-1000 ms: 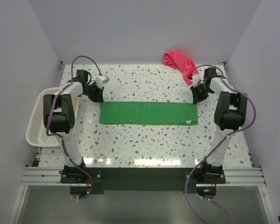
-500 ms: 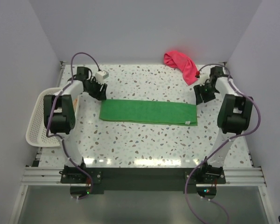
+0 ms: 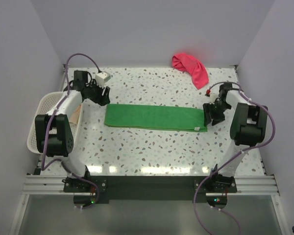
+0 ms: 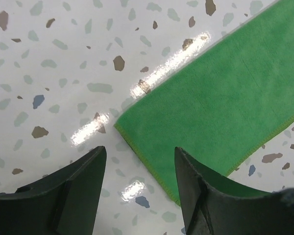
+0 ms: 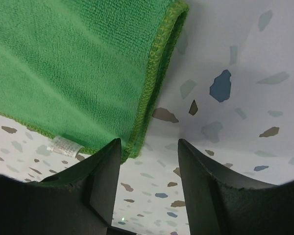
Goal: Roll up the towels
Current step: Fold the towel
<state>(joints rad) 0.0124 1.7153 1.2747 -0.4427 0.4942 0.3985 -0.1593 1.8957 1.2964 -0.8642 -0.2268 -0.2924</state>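
The green towel [image 3: 156, 118] lies flat on the speckled desk [image 3: 152, 147] as a long folded strip, stretched between the two grippers. Its left far corner [image 4: 225, 98] sits just under and ahead of the left gripper [image 3: 102, 96], whose jaws are released and hold nothing. The towel's right hemmed edge [image 5: 78, 63], with a small white tag [image 5: 62, 145], runs below the right gripper [image 3: 209, 116], also released and empty. A pink towel [image 3: 190, 68] lies crumpled well beyond the right gripper. A white basket [image 3: 39, 132] sits outside the left arm.
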